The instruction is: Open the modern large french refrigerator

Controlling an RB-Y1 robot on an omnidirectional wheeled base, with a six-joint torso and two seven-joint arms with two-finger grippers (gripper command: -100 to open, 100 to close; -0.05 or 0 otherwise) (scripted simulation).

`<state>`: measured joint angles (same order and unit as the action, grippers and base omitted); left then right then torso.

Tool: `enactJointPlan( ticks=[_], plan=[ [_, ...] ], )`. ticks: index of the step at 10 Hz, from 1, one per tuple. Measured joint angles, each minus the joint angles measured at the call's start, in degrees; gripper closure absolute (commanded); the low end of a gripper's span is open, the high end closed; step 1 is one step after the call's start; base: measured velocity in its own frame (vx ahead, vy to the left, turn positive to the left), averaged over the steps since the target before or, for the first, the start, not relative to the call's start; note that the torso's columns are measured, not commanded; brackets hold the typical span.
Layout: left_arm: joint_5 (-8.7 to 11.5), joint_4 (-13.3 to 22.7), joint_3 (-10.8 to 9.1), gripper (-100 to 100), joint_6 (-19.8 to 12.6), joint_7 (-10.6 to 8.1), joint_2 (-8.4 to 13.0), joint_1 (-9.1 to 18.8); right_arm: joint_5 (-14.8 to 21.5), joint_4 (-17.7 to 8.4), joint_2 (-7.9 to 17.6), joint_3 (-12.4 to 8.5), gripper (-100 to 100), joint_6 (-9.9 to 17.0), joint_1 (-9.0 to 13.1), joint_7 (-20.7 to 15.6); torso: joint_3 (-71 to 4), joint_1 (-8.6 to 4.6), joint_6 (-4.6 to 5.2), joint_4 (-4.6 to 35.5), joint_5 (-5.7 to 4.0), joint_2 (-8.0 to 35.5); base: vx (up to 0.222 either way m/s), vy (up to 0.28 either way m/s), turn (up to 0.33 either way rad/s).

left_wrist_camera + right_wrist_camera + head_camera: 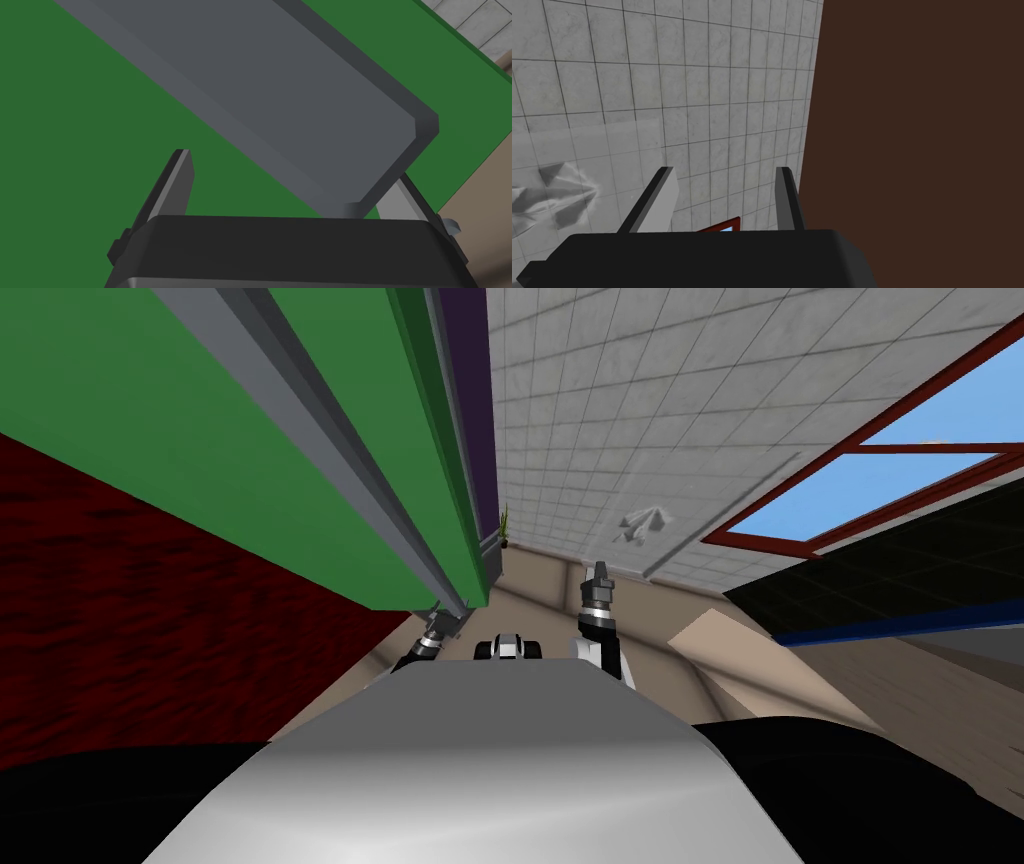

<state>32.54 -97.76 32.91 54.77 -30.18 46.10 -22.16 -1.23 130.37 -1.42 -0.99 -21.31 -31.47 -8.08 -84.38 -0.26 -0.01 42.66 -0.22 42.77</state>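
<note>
The refrigerator is a tall green door front [200,418] with a long grey handle bar [330,438] running down it. My left gripper [440,618] is at the lower end of that bar. In the left wrist view the grey handle's end [300,110] lies over the right one of the wide-open fingers [175,180], with a wide gap only toward the left finger; the far finger is partly hidden behind the bar. The green door [75,125] is right behind it. My right gripper [600,573] is raised to the right, away from the refrigerator, and stands open and empty [724,172].
A dark red surface [120,588] lies left of the refrigerator and a purple side panel [470,388] on its right. A grey tiled wall [620,408], a red-framed window [880,478] and a dark counter with a blue edge [900,623] are to the right. A small plant [504,528] stands far back.
</note>
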Motion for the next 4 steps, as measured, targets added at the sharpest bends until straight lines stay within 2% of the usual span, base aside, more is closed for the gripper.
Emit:
enactJointPlan(
  ticks=[4],
  plan=[
    [0.0,0.4,0.08,0,-0.4,0.06,0.1,-0.3,0.0,0.0,0.0,0.0,0,0.0,0.0,0.0,-0.2,0.18,0.04,-0.3,0.18,-0.5,0.0,0.0,0.0]
  ],
)
